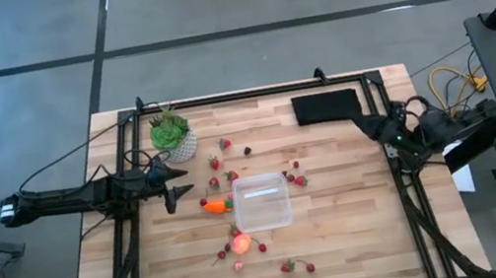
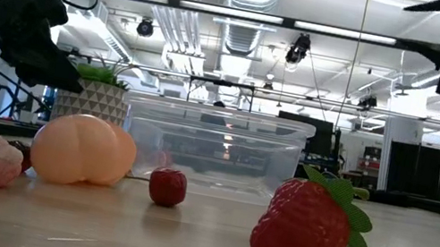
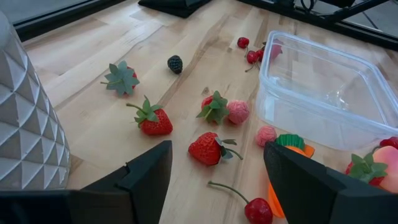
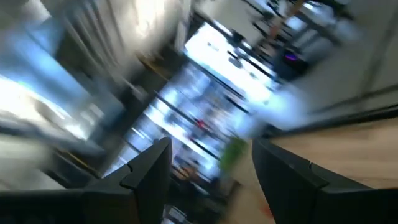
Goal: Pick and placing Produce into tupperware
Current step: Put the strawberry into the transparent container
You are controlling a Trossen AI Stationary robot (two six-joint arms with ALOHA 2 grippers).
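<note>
Left gripper [image 1: 173, 190] is hovering beside the plant pot [image 1: 180, 148], fingers wide apart and holding nothing; right gripper [image 1: 378, 128] is moving at the bench [image 1: 344, 243] edge, fingers also apart and empty. Tupperware [image 1: 261, 204] is sitting mid-bench, still empty, with strawberries [image 3: 208, 149] scattered around it. Risk: the berries are lying close together, so closing fingers could be nudging a neighbour away or catching a stem.

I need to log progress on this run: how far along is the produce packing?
Nothing packed yet: the tupperware looks empty. The strawberries, carrot and pink-red fruit all lie on the table. The left gripper is open by the carrot, holding nothing; the right gripper is moving, open, at the table's right edge.
</note>
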